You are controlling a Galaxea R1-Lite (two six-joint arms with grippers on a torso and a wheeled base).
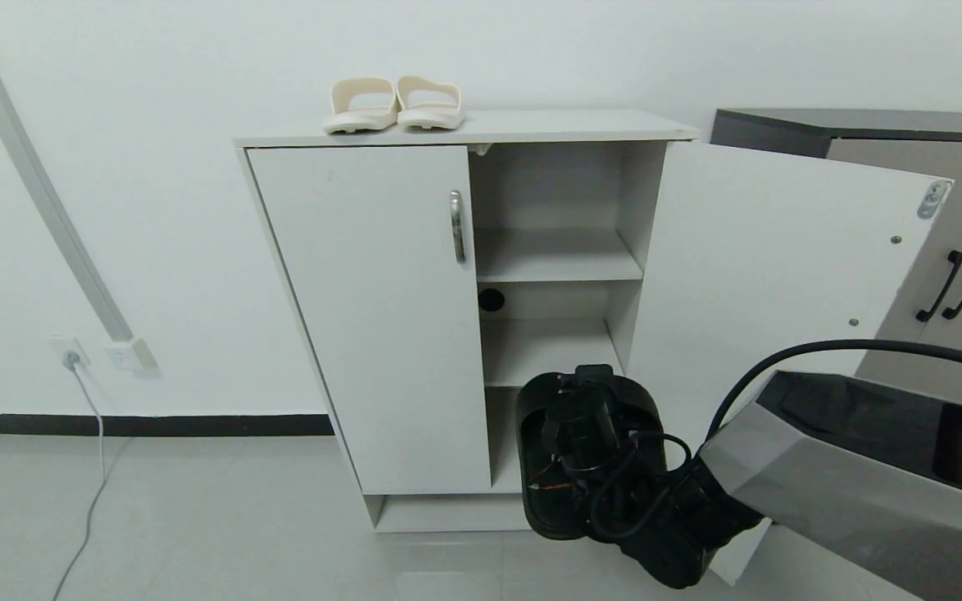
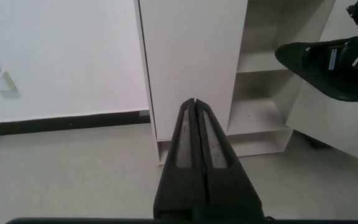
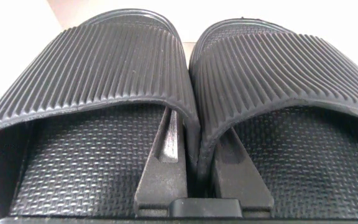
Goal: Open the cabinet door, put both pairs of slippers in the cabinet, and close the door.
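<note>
Two black slippers (image 1: 535,467) hang before the cabinet's (image 1: 364,317) open right half; the wrist view shows the right gripper (image 3: 199,132) jaws pinching their adjoining sides. On top sit beige slippers (image 1: 393,104). The left gripper (image 2: 194,109) jaws are pressed together, empty.

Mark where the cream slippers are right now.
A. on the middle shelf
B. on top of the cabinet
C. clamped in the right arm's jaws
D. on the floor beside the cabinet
B, since the cream slippers rest side by side on the top of the cabinet, while the pair held low at the open side is the black slippers.
</note>
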